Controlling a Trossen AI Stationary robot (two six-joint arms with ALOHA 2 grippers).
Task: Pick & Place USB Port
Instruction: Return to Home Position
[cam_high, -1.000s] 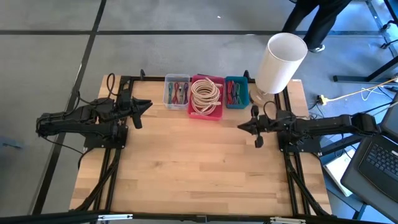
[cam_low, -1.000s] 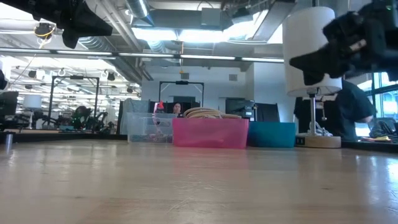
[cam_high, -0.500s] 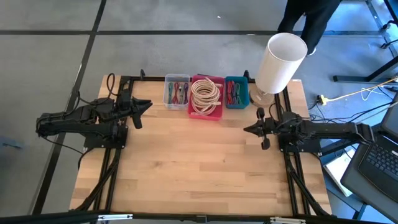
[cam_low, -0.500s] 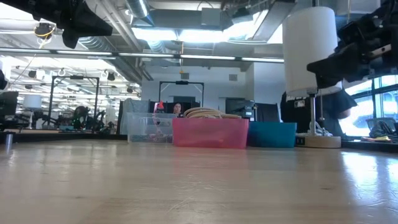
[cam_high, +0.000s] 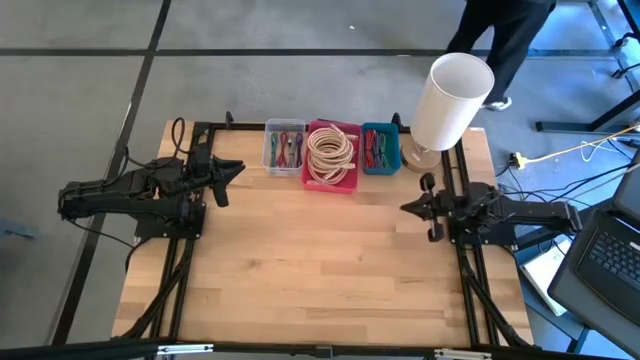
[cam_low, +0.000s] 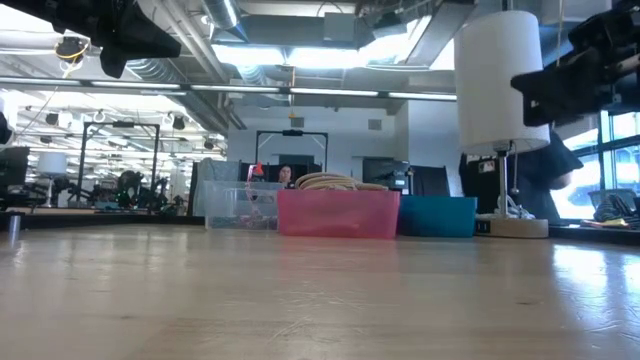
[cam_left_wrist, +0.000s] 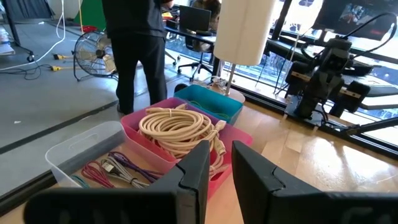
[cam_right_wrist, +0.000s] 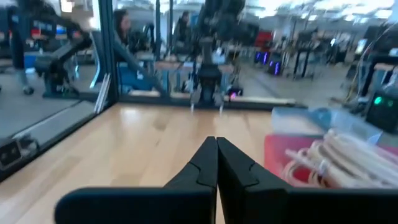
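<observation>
Where high view looks down: open wood of table (cam_high: 300, 270) between grippers; left gripper (cam_high: 238, 170) and right gripper (cam_high: 405, 208) well apart at sides; white USB cable (cam_high: 330, 150) coiled inside red bin (cam_high: 330, 188) at far edge, lamp (cam_high: 452, 100) near. Low view: right arm (cam_low: 580, 75) overlaps lamp shade, cut off by frame edge. Left wrist view: fingers (cam_left_wrist: 196, 171) slightly parted, empty. Right wrist view: fingers (cam_right_wrist: 202, 165) pressed together, empty.

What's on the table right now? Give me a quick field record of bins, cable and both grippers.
Red bin: middle of three at the table's far edge
White cable: coiled inside red bin
Clear bin: left-arm side, coloured cables inside
Teal bin: right-arm side, coloured cables inside
Left gripper: over left side, fingers slightly apart, empty
Right gripper: over right side, fingers shut, empty
</observation>
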